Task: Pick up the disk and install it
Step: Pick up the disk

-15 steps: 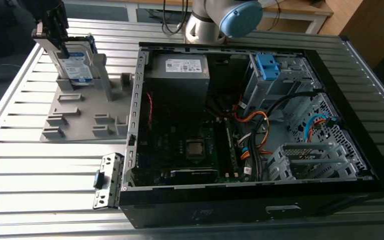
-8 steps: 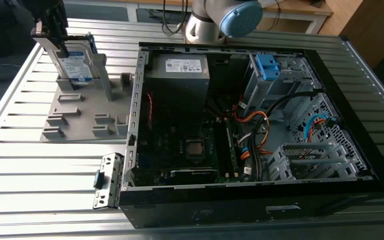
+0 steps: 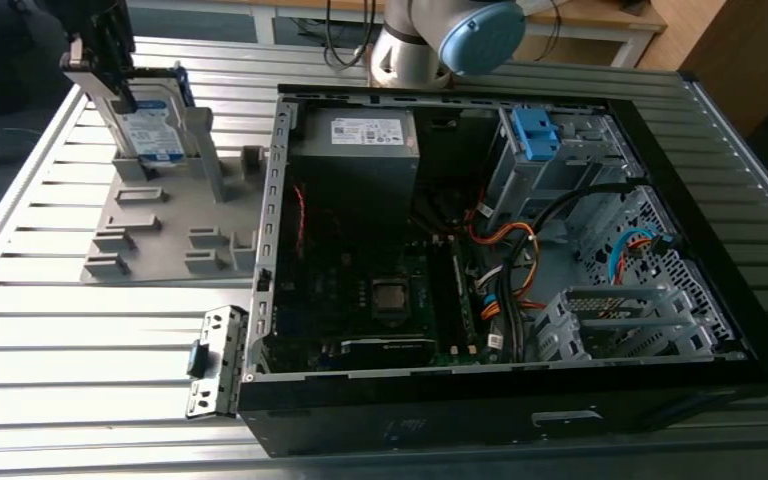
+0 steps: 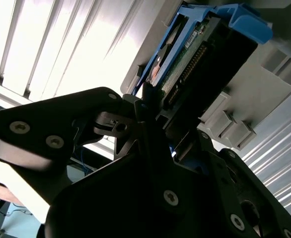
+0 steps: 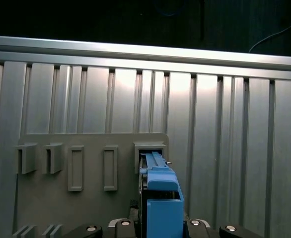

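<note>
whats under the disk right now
A grey slotted holder plate; the disk stands upright in one of its slots. Its bottom edge is hidden inside that slot.

An open black computer case point(image 3: 491, 420) lay on a ribbed aluminium table point(image 3: 77, 350) beside a grey slotted plastic fixture plate point(image 3: 157, 235), housing a grey metal box point(image 3: 353, 160), a blue plastic bracket point(image 3: 535, 135) and orange cables point(image 3: 507, 233).

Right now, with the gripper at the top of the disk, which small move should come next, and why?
Probably a short, straight lift. The disk stands upright in a slot of the grey holder, with the gripper at its upper end. Pulling sideways would likely jam it against the slot walls.
</note>
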`<state>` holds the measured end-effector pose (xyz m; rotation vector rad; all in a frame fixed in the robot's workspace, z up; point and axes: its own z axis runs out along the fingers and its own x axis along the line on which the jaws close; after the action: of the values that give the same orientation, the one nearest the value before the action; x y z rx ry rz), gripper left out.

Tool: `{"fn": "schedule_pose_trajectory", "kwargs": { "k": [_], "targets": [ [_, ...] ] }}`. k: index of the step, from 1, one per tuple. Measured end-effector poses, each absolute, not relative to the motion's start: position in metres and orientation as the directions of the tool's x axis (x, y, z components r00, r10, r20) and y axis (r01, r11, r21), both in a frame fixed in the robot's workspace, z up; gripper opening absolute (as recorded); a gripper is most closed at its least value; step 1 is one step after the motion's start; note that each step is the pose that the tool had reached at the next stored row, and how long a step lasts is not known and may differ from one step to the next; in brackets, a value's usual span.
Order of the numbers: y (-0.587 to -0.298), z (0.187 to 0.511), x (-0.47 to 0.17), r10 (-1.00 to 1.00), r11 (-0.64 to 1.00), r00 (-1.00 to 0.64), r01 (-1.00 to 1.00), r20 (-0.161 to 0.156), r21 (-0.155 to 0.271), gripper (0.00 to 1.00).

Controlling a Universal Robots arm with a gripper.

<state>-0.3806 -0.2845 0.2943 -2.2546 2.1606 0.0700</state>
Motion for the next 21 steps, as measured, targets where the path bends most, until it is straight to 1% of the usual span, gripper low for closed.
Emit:
{"fn": "schedule_pose_trajectory", "kwargs": {
  "k": [21],
  "targets": [
    [-0.2845,0.3009,-0.3805,-0.998,-0.043,0.042,-0.999,-0.045,0.018,0.36]
  ]
}}
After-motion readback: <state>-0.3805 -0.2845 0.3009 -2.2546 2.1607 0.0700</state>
